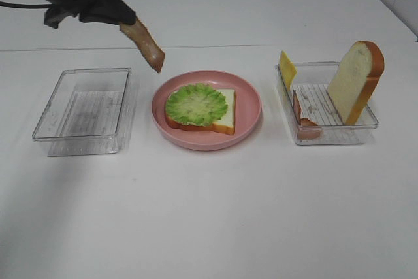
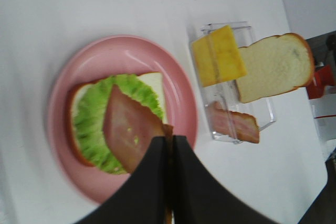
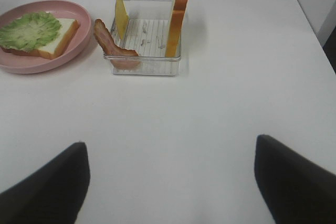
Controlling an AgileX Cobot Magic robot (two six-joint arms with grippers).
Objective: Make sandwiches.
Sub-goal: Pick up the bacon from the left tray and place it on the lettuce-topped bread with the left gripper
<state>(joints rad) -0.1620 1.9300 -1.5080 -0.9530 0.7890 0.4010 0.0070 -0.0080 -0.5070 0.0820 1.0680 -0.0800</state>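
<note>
My left gripper (image 1: 124, 23) is shut on a brown-red bacon strip (image 1: 145, 45), held in the air just behind the left rim of the pink plate (image 1: 248, 96); the strip also shows in the left wrist view (image 2: 128, 127). On the plate lies a bread slice (image 1: 225, 114) topped with a green lettuce leaf (image 1: 196, 104). The right tray (image 1: 369, 122) holds an upright bread slice (image 1: 356, 80), a yellow cheese slice (image 1: 287, 66) and another bacon strip (image 1: 302, 121). My right gripper (image 3: 170, 179) is open, over bare table in front of that tray, out of the high view.
A clear plastic tray (image 1: 85, 110) with nothing in it stands left of the plate. The table's far edge and a wall corner lie at the back right.
</note>
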